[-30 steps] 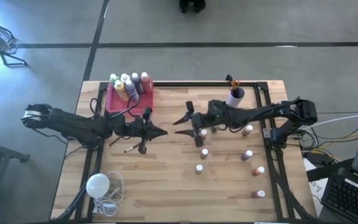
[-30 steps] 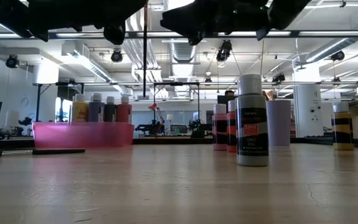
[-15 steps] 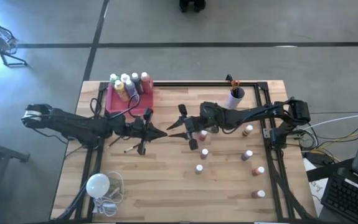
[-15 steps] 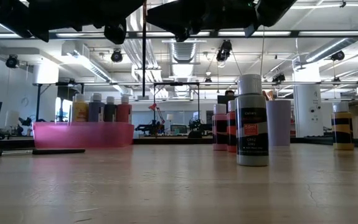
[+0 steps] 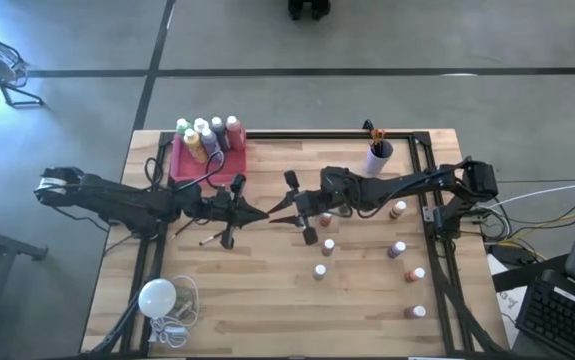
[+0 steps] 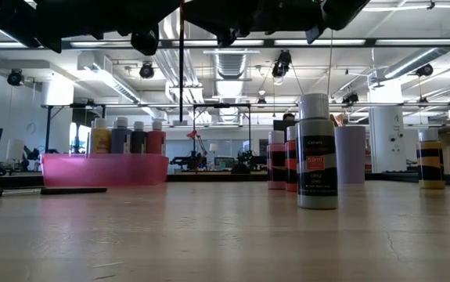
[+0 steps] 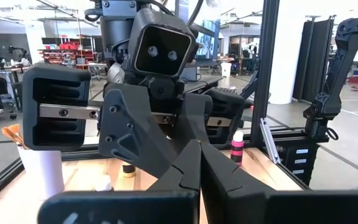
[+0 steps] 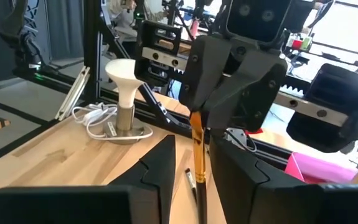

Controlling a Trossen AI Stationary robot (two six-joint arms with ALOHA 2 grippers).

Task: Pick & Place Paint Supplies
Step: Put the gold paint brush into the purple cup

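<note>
Right hand sits mid-table with its fingers set narrow on either side of a paintbrush. I see a slim gap on each side, so I do not count it as gripping. That brush hangs upright from the left hand, which is pinched shut on its upper end, nose to nose with the right.

Nearest me on the left of the table lies a white bulb with its cord. On the near right stand the small bottles, scattered and well apart. A second brush lies flat just near of the left hand. At the far left is the pink tray with larger bottles standing in it. At the far right a white cup holds more brushes.

My worry is the hand-over. If the left lets go before the right pinches firmly, the thin handle will slip and drop. A squeeze that lands off-centre could twist the brush askew, and the two sets of fingers are close enough to knock together.
</note>
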